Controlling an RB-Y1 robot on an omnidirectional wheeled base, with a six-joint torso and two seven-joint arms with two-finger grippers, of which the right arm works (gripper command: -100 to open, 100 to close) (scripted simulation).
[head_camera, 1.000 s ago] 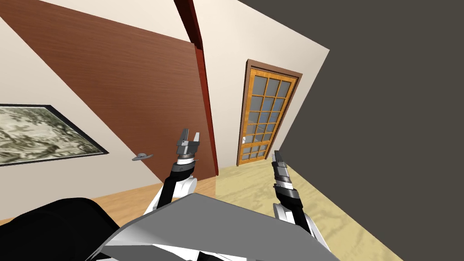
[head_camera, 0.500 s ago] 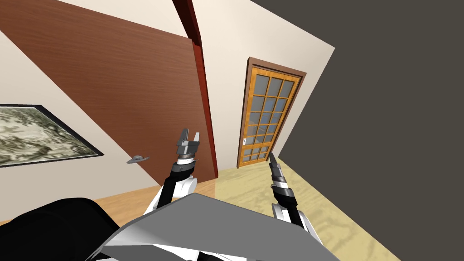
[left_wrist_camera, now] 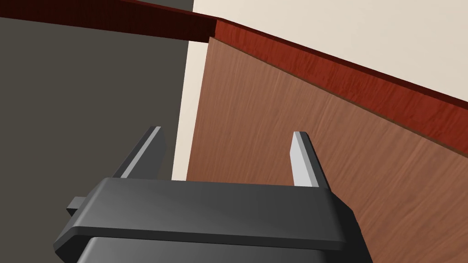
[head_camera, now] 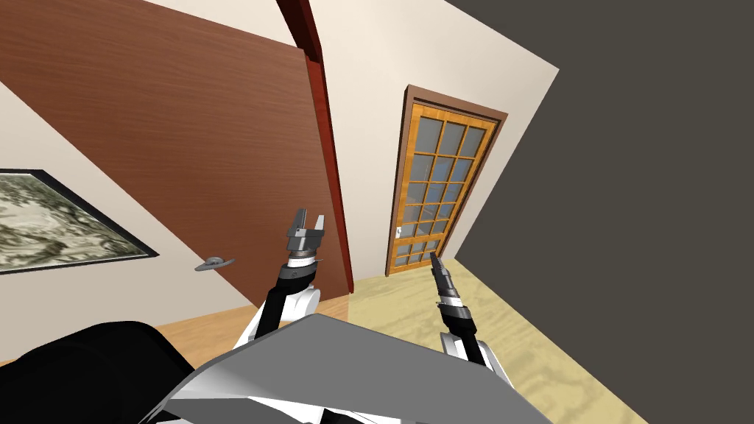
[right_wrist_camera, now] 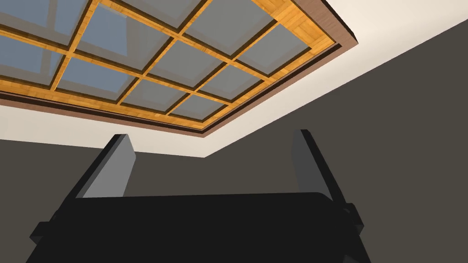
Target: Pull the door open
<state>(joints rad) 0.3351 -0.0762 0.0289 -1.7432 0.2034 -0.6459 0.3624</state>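
Where the cream wall (head_camera: 147, 287) fills the left side of the head view, one framed picture (head_camera: 59, 221) hangs. Next comes the brown door (head_camera: 184, 132), one of two doors. Its long axis runs upright, slanted only as the whole view slants, and its broad face is turned toward me. One grey lever handle (head_camera: 213, 262) sits at its left edge, long axis level along the panel; which end is free I cannot tell. One red-brown frame post (head_camera: 328, 169) borders the door's right edge. The left pincer (head_camera: 306, 221) is raised near that edge, well apart from the handle, its two fingers (left_wrist_camera: 302, 155) spread and holding nothing. Further right stands the orange glazed door (head_camera: 434, 184). The right pincer (head_camera: 434, 259) points up toward it, its two fingers (right_wrist_camera: 116, 166) likewise parted and empty. Empty dark grey background fills the right.
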